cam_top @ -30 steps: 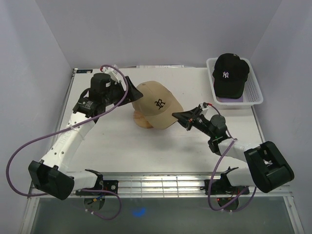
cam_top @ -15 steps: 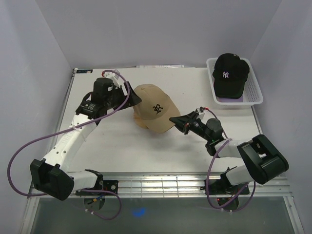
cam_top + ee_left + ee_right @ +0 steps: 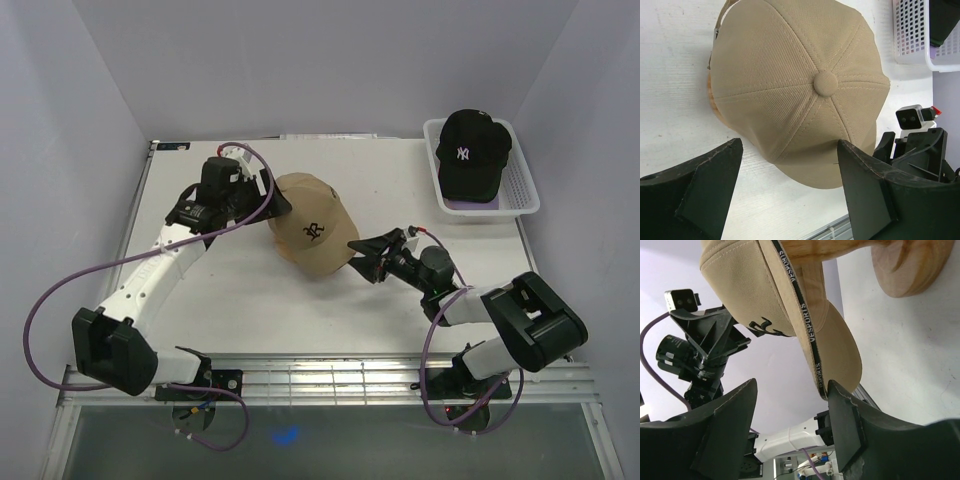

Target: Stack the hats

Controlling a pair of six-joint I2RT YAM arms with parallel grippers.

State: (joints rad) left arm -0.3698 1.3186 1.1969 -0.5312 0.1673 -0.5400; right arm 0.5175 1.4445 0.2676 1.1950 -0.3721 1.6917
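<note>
1. Two caps: tan cap (image 3: 310, 232) on the wooden stand (image 3: 900, 265), black cap (image 3: 472, 152) in the basket (image 3: 528, 195).
2. Left gripper (image 3: 272, 195) and right gripper (image 3: 362, 255) flank the tan one, both gaping, empty.
3. I'd back off without snagging the brim.

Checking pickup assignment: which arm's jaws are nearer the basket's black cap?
Right. Right arm ends beside the tan cap, on the side facing the black cap; left arm, on the opposite side.

The white table (image 3: 250, 300) carries two things directly. A wooden stand (image 3: 905, 265) rests on its round base near the middle, a little left and toward the far side, mostly covered from above. A white mesh basket (image 3: 524, 188) sits in the far right corner, by the table's right edge.
</note>
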